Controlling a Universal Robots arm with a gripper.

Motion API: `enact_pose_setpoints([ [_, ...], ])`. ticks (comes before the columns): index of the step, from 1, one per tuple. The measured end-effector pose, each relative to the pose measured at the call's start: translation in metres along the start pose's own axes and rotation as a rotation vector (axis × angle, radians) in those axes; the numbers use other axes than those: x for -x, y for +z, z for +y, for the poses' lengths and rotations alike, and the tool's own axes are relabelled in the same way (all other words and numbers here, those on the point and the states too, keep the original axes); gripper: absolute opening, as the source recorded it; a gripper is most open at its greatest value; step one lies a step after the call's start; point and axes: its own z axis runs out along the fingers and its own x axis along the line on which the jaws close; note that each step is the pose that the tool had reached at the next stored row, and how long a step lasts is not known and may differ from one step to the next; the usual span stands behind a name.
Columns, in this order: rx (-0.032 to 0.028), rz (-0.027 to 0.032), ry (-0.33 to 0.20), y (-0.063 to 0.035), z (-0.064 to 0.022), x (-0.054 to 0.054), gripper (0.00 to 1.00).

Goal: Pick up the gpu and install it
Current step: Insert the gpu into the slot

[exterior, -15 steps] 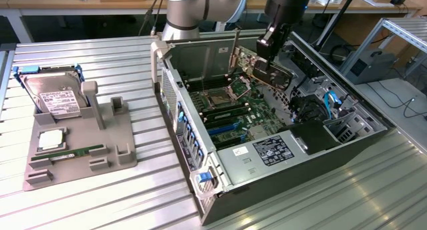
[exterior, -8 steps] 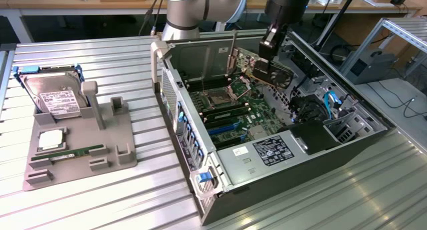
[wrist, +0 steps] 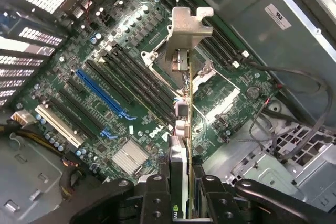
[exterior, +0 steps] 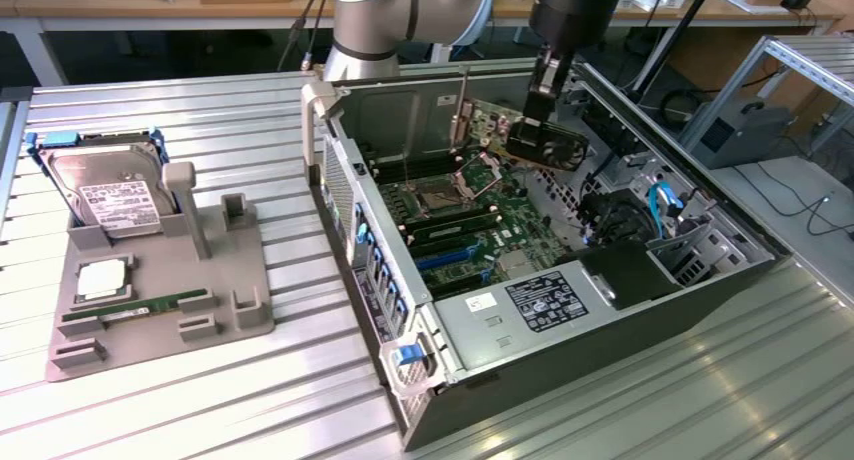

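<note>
**Clerk:** Entry one, the gripper?

**Keeper:** The gripper (exterior: 539,132) was clenched on the gpu (exterior: 537,146), one finger against each flat face. In the wrist view the gripper (wrist: 184,195) pinched the card edge-on, with its silver bracket (wrist: 187,27) at the far end.

**Clerk:** Location of the gpu?

**Keeper:** It was held in the air inside the open computer case (exterior: 601,365), toward twelve o'clock of the case in the exterior view. It hung over the motherboard (exterior: 461,215) and sat in no slot.

**Clerk:** Fittings on the board?

**Keeper:** The wrist view listed one blue slot (wrist: 102,93), one white slot (wrist: 58,124), black slots between them, and a finned silver heatsink (wrist: 130,158).

**Clerk:** Beyond the case?

**Keeper:** At nine o'clock of the case, well apart from it, a grey tray (exterior: 240,325) lay on the slatted metal table (exterior: 267,410). A hard drive (exterior: 114,190) with a white label leaned at the tray's twelve o'clock. A green RAM stick (exterior: 154,306) lay at its six o'clock, and a square chip (exterior: 104,280) sat between the two.
</note>
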Motion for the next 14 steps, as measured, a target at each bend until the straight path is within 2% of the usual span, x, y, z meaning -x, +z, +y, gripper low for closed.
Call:
enact_pose_setpoints([
  [5, 0.0039, -0.0105, -0.154, 0.0002, 0.0, 0.0, 0.27],
  [10, 0.0056, -0.0154, -0.224, 0.0002, 0.0, 0.0, 0.27],
  [13, 0.0078, -0.0214, -0.313, 0.0003, 0.0, 0.0, 0.27],
  [14, 0.0082, -0.0225, -0.327, 0.0004, 0.0, 0.0, 0.27],
])
